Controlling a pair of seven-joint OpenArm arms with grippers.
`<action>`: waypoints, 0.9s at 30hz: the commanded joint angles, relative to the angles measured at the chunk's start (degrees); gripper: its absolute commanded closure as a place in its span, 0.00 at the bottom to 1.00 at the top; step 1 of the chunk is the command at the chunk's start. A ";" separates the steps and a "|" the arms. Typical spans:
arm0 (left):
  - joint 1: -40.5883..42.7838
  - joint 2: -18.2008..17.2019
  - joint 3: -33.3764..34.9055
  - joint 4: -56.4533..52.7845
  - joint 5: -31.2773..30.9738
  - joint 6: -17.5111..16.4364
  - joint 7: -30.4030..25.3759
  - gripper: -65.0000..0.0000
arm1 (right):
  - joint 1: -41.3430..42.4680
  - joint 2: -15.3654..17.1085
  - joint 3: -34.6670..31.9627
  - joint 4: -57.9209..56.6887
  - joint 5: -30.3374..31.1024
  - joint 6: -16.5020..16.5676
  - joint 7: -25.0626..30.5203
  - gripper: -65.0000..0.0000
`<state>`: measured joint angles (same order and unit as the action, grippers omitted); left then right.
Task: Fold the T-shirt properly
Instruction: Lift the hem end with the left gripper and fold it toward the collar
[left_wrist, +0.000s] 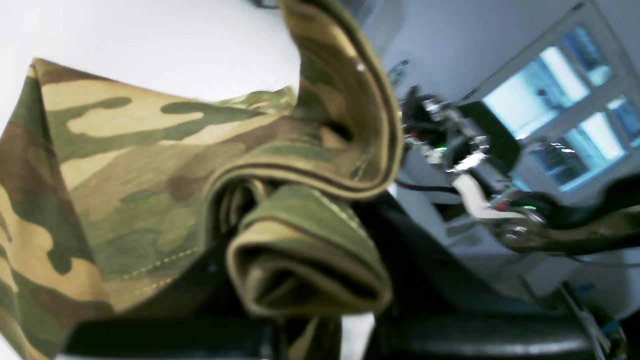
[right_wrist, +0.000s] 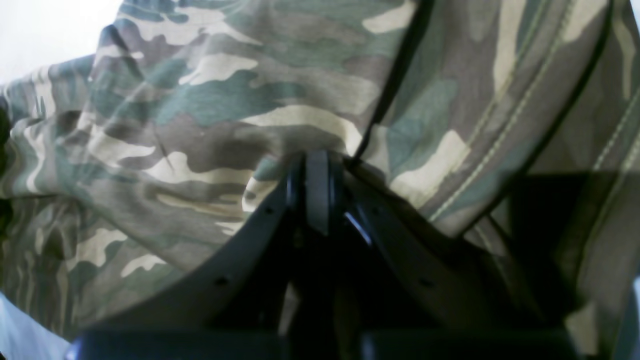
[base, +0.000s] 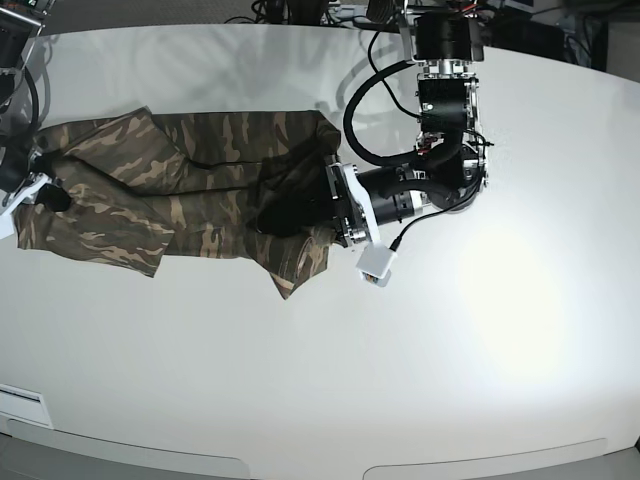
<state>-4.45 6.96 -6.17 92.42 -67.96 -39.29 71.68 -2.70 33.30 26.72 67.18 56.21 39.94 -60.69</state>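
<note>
The camouflage T-shirt (base: 180, 205) lies spread along the left half of the white table (base: 480, 330), rumpled, with a flap hanging toward the front near the middle. My left gripper (base: 277, 215) is shut on its right end. In the left wrist view a bunched, rolled fold of the T-shirt (left_wrist: 165, 165) sits between the dark fingers (left_wrist: 415, 260) of the left gripper (left_wrist: 305, 280). My right gripper (base: 50, 193) is shut on the shirt's left end. In the right wrist view the right gripper (right_wrist: 317, 185) pinches the cloth (right_wrist: 200, 115) with its fingers together.
The left arm (base: 445, 150) reaches in from the back middle, with a small white box (base: 375, 263) hanging under it. Cables (base: 300, 12) lie at the table's back edge. A white strip (base: 20, 405) sits at the front left edge. A window (left_wrist: 565, 110) shows behind.
</note>
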 joint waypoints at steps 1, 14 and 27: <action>-0.85 0.50 0.63 0.55 -1.99 -0.71 -1.46 1.00 | 0.17 0.72 -0.22 0.28 -0.74 0.06 -2.36 1.00; -0.85 0.74 8.90 0.17 -1.62 -0.71 -3.21 0.40 | 0.17 0.72 -0.22 0.28 -0.50 0.06 -2.36 0.71; -3.41 0.94 7.04 0.52 -0.31 -0.71 -4.26 1.00 | 0.17 0.72 -0.22 0.26 -0.48 0.06 -2.34 0.72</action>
<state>-6.74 7.40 0.86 91.85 -67.11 -39.44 68.75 -2.70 33.23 26.61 67.18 57.67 40.36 -61.25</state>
